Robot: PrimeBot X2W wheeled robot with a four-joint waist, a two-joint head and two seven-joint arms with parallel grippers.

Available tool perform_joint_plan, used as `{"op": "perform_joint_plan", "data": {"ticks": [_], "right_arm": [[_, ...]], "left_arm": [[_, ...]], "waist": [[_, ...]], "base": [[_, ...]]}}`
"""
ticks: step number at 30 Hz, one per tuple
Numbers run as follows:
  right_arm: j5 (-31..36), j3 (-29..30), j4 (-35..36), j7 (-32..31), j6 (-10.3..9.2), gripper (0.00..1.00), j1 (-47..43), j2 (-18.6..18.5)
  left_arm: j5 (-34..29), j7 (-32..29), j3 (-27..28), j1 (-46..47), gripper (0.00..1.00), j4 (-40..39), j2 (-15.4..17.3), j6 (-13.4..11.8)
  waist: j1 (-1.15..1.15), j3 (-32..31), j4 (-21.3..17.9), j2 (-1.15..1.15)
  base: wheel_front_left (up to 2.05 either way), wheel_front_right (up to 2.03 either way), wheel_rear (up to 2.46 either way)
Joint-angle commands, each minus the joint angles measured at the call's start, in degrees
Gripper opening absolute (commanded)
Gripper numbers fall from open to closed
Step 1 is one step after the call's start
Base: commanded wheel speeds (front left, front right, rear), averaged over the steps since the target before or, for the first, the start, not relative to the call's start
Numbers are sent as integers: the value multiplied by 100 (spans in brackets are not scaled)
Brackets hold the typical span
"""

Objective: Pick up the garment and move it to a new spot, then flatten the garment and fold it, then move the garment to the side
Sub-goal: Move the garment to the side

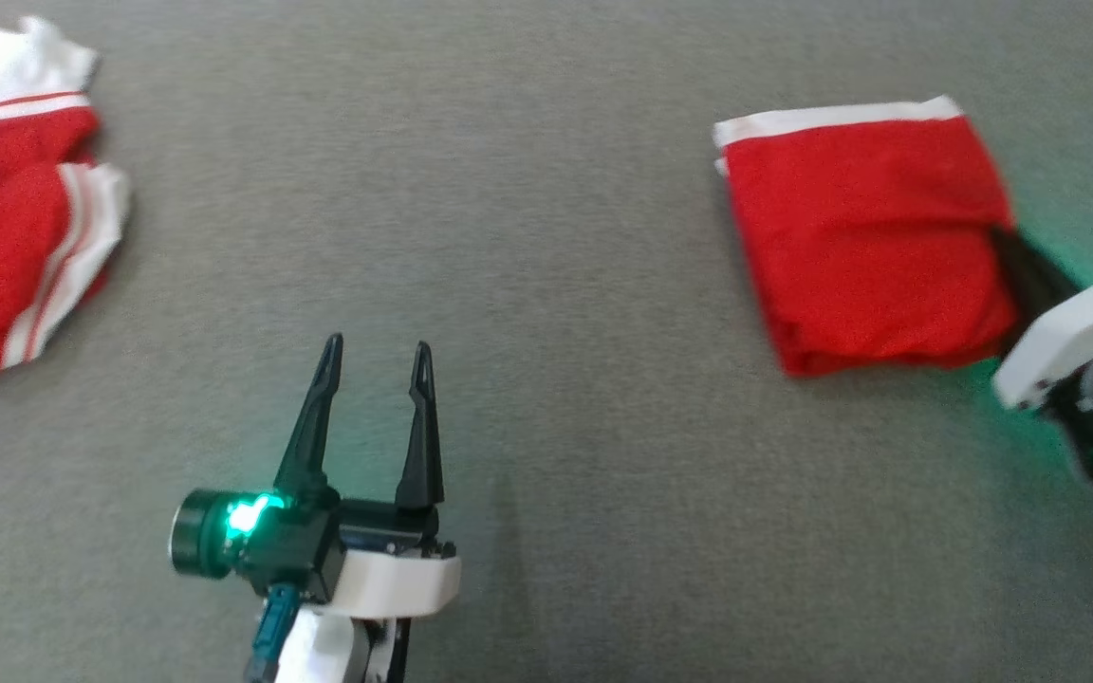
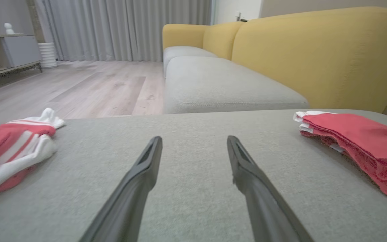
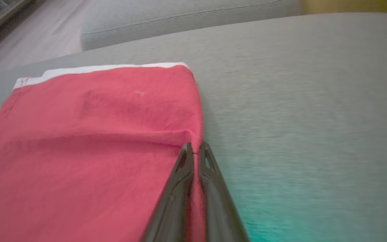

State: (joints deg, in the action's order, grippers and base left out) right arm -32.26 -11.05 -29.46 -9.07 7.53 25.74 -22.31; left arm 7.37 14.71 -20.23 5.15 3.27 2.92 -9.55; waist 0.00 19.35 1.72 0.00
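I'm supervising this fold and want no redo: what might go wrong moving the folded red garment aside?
1. The right end effector pinches the folded red garment at one edge only; a lift may catch just some layers and undo the fold.
2. The left end effector stands open, apart from it, so the cloth may sag or pivot unsupported.

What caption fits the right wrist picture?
Right gripper pinching the edge of the folded red garment on the grey cushion.

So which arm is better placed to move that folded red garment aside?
Right. The right tool is shut on the edge of the folded garment, while the left tool stands open over bare cushion, well away from it.
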Motion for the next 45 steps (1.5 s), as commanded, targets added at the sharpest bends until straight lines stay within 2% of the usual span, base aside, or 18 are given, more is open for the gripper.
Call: {"op": "perform_joint_plan", "data": {"ticks": [1,6,11,14,18,20,21,22,28,32,35,37,45], "right_arm": [[13,-3,188,43,-4,0,176,-288],[123,349,67,-177,-4,0,374,-1067],[369,704,-168,-183,-4,0,660,-1583],[654,913,-352,-146,-4,0,849,-1799],[1060,1197,-541,-85,-4,0,1061,-1909],[1575,1459,-655,13,-4,0,1179,-1965],[1893,1594,-664,132,-4,49,1229,-1960],[2182,1724,-665,245,-4,100,1258,-1905],[3536,2451,-548,684,-4,100,1119,-1236],[3894,2591,-304,1037,-4,100,871,-438],[3751,2338,-142,1301,-4,100,595,187],[3557,1921,-116,1486,-4,100,332,479],[2231,133,-398,2266,-4,100,-581,1150]], "left_arm": [[-60,29,182,182,100,-194,-4,21],[-246,29,241,434,100,-264,-4,129],[-371,29,307,712,100,-289,-3,230],[-419,29,336,842,100,-288,-2,284],[-494,29,331,979,100,-299,2,329],[-508,29,329,1064,100,-313,1,343],[-506,29,326,1101,100,-320,1,347],[-503,29,319,1135,100,-320,1,352],[-449,29,261,1156,100,-243,-1,336],[-383,29,265,960,100,-136,-2,307],[-215,29,283,724,100,-22,-3,264],[-75,29,274,538,100,131,-3,221],[591,29,342,-65,100,569,-3,-36]], "waist": [[0,156,-240,0],[0,556,-599,0],[0,885,-785,0],[0,1031,-866,0],[0,1137,-896,0],[0,1168,-890,0],[0,1177,-878,0],[0,1175,-859,0],[0,922,-721,0],[0,507,-666,0],[0,79,-630,0],[0,-236,-580,0],[0,-1315,-347,0]], "base": [[0,0,0],[0,0,0],[0,0,0],[0,0,0],[0,0,0],[0,0,0],[0,0,0],[0,0,0],[0,0,0],[0,0,0],[0,0,0],[0,0,0],[0,0,0]]}}
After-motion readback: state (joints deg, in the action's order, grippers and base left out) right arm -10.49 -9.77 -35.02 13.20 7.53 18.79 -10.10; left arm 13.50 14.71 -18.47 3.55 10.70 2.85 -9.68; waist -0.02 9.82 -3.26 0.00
